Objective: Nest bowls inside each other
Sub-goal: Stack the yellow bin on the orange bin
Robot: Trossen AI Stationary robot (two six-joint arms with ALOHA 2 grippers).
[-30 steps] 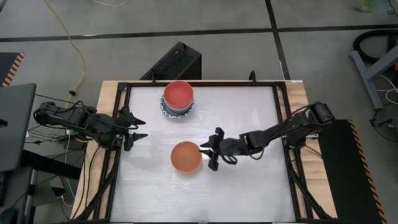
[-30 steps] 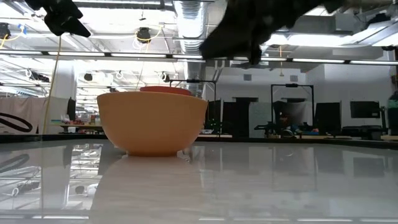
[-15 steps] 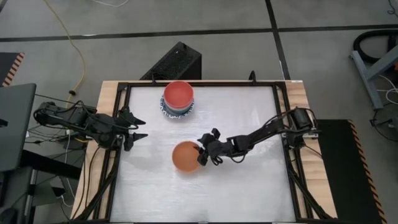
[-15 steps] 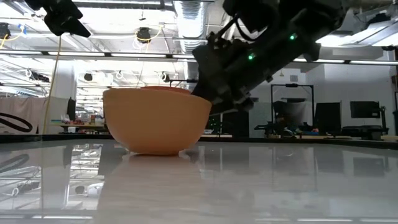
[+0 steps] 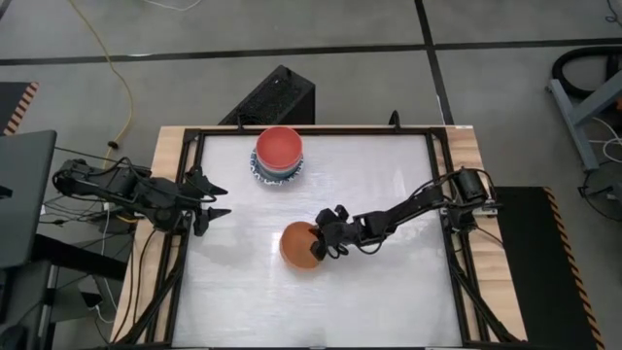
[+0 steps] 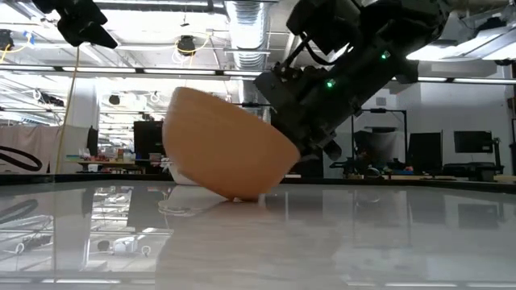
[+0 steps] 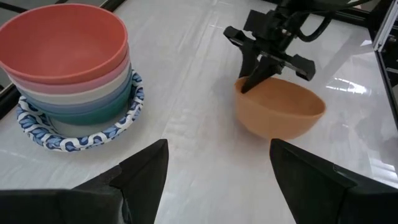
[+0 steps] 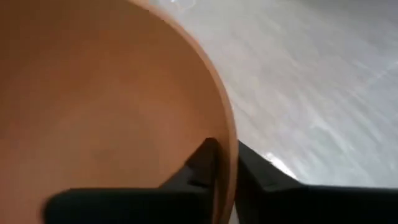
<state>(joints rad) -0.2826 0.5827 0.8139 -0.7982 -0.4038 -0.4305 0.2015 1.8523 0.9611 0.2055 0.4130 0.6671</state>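
An orange bowl [image 5: 296, 245] sits tilted near the table's middle, its mouth turned toward the right. My right gripper [image 5: 316, 248] is shut on its rim, and the right wrist view looks into the bowl [image 8: 93, 93]. At the far side, a stack of nested bowls [image 5: 280, 154] stands upright on its base, red on top and a blue-patterned white one at the bottom [image 7: 68, 68]. My left gripper [image 5: 216, 201] waits open at the table's left edge, holding nothing. My right gripper grips the orange bowl's rim [image 8: 227, 134] on its right side, one finger inside the bowl and one outside. The fingers come from the table's right, slanting down. The bowl is tipped, its left side raised, and its lower wall [image 6: 242, 196] rests on the table.
A black frame [image 5: 437, 194] runs round the white tabletop. A black box [image 5: 277, 95] sits just beyond the far edge. Bare tabletop lies between the orange bowl and the stack, and along the near side.
My right gripper has come down toward the orange bowl's right side, rolled its wrist and shut on the rim. The bowl stood level on its base before. Now it is tipped with its left side lifted, and it has slid slightly toward the right.
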